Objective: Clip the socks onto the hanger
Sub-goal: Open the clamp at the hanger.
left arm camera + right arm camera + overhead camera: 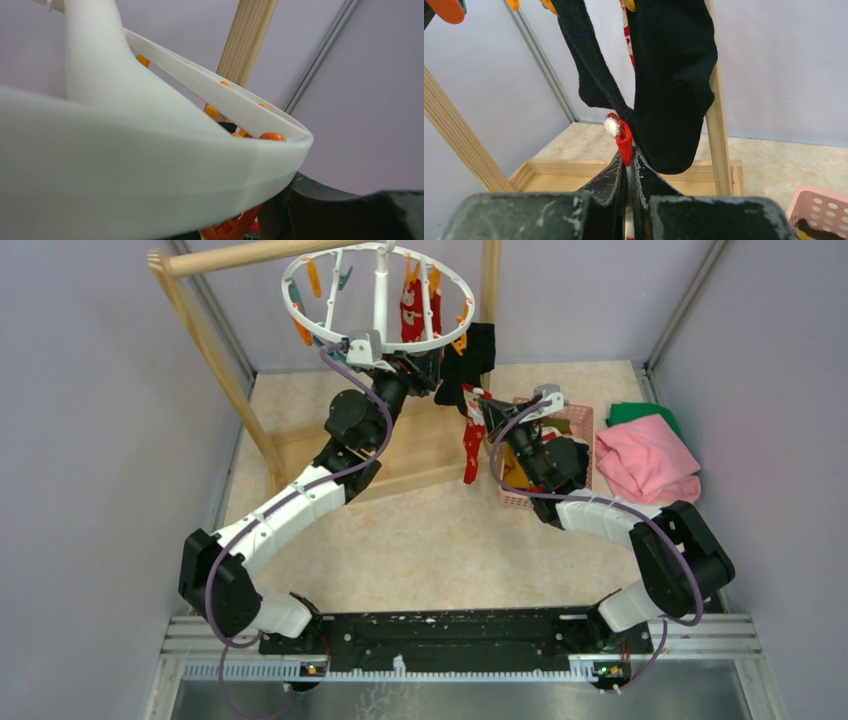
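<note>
The hanger (380, 340), a white ring with spokes, hangs from the wooden rack and fills the left wrist view (150, 170). A red sock with white patterns (411, 310) and black socks (472, 358) hang clipped to it. My left gripper (424, 366) sits under the ring's near right rim. In its wrist view one dark finger (330, 210) shows beside an orange clip (235, 227), and the ring hides the rest. My right gripper (484, 400) is shut on a red-and-white sock (471, 445) that dangles below it. Its red cuff (623, 137) pokes out of the jaws, touching the black socks (674, 75).
A pink basket (578, 418) stands under my right arm, with a pink cloth (645, 462) and a green cloth (632, 412) beyond it. The wooden rack's post (215, 360) and base frame (300, 445) lie under the hanger.
</note>
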`<act>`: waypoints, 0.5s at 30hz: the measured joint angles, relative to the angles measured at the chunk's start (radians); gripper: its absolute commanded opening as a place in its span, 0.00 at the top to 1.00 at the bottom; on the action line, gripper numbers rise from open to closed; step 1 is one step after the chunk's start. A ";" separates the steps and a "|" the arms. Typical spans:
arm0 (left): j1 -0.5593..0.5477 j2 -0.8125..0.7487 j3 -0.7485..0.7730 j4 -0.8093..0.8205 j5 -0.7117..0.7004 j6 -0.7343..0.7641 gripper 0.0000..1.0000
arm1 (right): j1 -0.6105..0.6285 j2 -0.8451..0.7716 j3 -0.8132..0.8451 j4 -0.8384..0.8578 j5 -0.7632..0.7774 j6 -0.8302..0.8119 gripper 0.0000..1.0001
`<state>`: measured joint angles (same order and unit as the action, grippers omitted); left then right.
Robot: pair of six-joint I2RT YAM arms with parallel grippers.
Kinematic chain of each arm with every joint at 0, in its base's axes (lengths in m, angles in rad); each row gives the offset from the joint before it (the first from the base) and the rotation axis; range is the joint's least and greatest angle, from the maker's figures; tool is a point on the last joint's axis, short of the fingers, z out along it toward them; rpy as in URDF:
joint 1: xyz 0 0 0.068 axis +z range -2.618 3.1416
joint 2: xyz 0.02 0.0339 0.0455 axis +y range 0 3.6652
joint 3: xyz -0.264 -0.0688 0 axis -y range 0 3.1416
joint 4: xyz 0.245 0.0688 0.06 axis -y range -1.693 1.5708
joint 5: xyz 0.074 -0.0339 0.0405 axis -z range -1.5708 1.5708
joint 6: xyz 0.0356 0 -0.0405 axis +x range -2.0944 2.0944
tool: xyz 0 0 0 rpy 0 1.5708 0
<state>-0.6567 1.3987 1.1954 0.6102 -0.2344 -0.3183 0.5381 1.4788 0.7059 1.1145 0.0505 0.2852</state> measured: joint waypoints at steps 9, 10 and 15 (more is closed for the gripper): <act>0.000 0.000 0.000 -0.006 0.006 0.000 0.61 | 0.000 0.000 0.000 0.000 0.000 0.000 1.00; -0.001 0.000 0.000 -0.006 0.008 -0.001 0.62 | 0.000 0.000 0.000 0.000 0.000 0.000 1.00; -0.004 0.000 0.000 -0.006 0.013 -0.005 0.67 | 0.000 0.000 0.000 0.000 0.000 0.000 1.00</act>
<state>-0.6609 1.3987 1.1957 0.6037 -0.2214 -0.3229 0.5381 1.4788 0.7059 1.1145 0.0502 0.2852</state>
